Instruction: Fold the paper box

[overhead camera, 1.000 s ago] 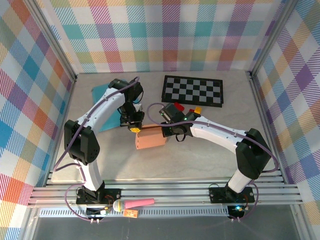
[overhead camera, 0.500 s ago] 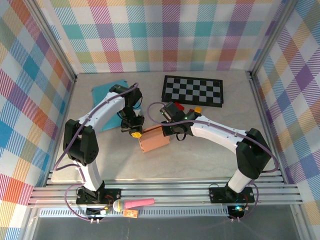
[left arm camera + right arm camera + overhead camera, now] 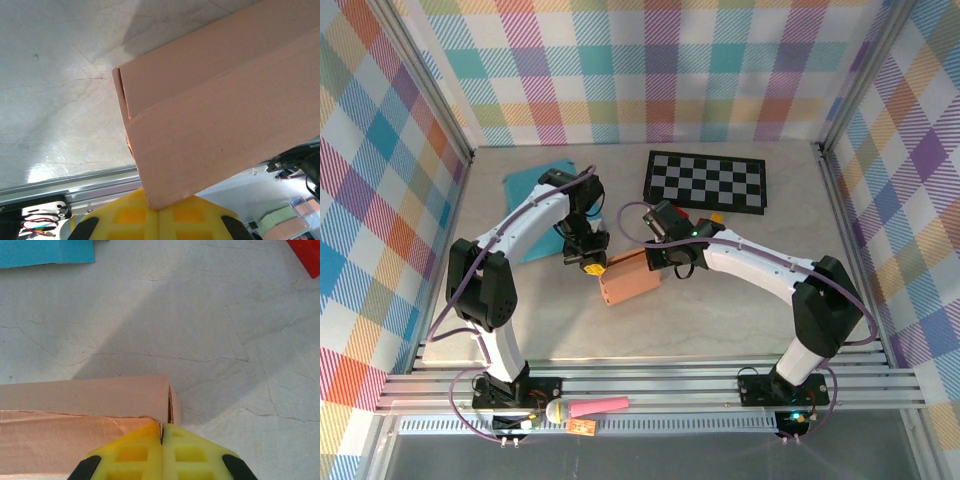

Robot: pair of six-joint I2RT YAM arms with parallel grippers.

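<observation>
The salmon-coloured paper box (image 3: 632, 280) lies closed on the table between my two grippers. My left gripper (image 3: 590, 263) is at the box's left end, shut. In the left wrist view a corner of the box (image 3: 215, 115) rests right on the tips of that gripper (image 3: 159, 210). My right gripper (image 3: 666, 262) is at the box's right end, also shut. In the right wrist view its tips (image 3: 161, 430) touch the top edge of the box (image 3: 80, 400), beside a narrow slit where the end flap meets the side.
A teal sheet (image 3: 533, 215) lies behind the left arm, and shows as a blue sheet (image 3: 47, 251) in the right wrist view. A checkerboard (image 3: 706, 180) sits at the back, with a red piece (image 3: 682, 214) and a small orange piece (image 3: 716, 218) before it. A pink-handled tool (image 3: 588, 407) lies on the front rail.
The box has slid a little to the right and turned slightly. Both grippers stayed shut at its ends and shifted with it.
</observation>
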